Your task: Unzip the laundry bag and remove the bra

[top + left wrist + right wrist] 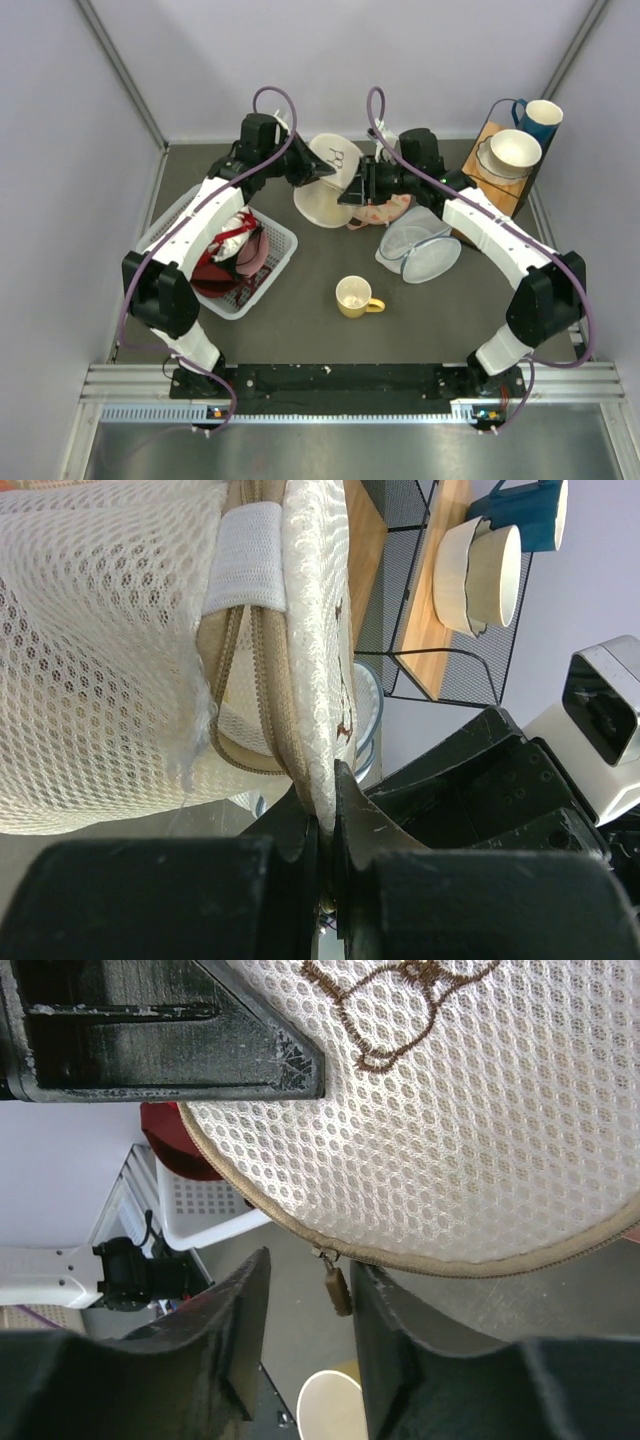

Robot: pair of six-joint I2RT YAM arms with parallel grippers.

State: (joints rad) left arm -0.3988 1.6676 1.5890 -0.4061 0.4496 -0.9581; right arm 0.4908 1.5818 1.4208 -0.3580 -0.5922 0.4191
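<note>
The left end effector (pixel 325 815) is clamping the laundry bag (pixel 100 660) by its rim, holding it up far-centre, likely to steady it. The right end effector (pixel 308 1305) is straddling the zipper pull (pixel 337 1288), jaws part-open, gripping nothing. The bra is lying on the table.

Bright, even light and soft shadows; close up, the laundry bag (pixel 480 1110) looks sharp, the nearest foreground blurred.

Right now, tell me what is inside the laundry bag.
The laundry bag has its zipper partly open. Through the gap only pale mesh lining shows. The mesh walls cover the rest of the inside, so whatever lies deeper in cannot be seen.
</note>
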